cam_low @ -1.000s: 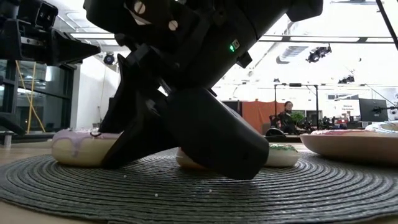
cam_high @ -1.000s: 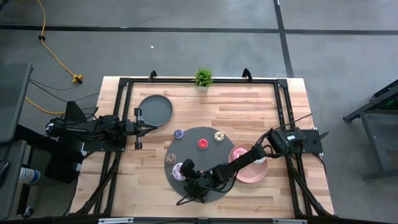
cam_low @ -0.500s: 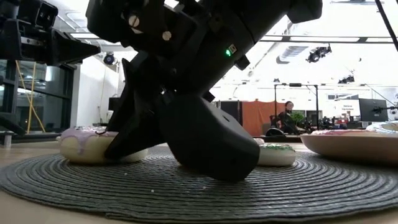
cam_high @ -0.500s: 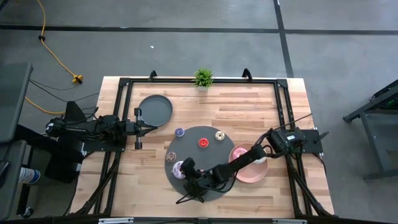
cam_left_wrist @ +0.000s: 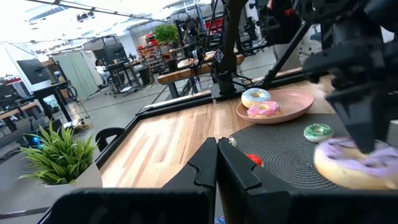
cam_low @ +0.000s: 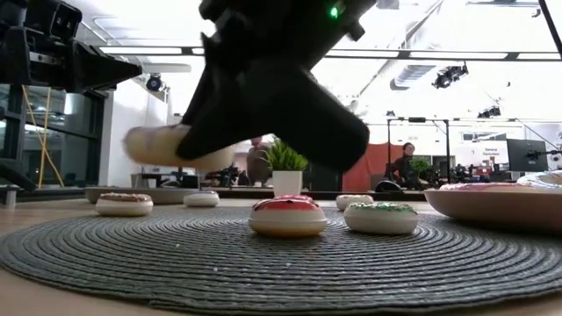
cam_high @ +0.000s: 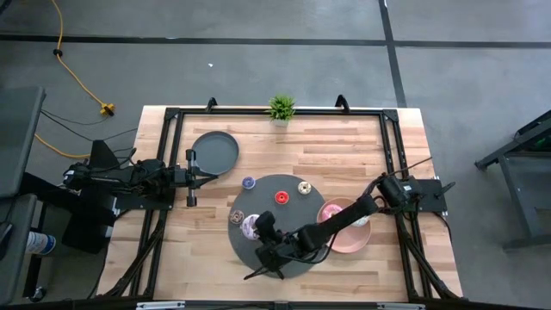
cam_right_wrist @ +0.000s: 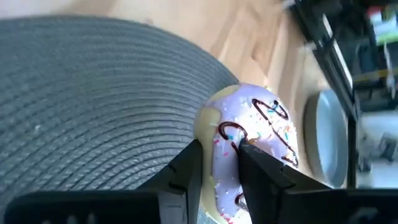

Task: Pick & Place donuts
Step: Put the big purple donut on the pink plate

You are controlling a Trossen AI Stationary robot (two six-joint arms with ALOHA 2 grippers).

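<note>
Over the round woven grey mat [cam_high: 288, 245], the right gripper [cam_right_wrist: 217, 163] pinches 1 lilac frosted donut [cam_right_wrist: 252, 149], lifted clear of the weave. Smaller ring donuts: 2 on the mat, red [cam_low: 288, 215] and green [cam_low: 380, 217], w/ 3 more along its edge. 2 frosted donuts [cam_left_wrist: 260, 103] sit on the smooth pink plate [cam_left_wrist: 297, 109] touching the mat's right edge. Left gripper [cam_left_wrist: 216, 163], fingers pressed together, waits by the dark grey plate [cam_high: 215, 151].

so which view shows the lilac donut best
The right wrist view: the lilac donut fills its middle, pinched between the right gripper fingers. The low view shows its side, lifted off the mat. The left wrist view blurs it; the high view shows it tiny.
</note>
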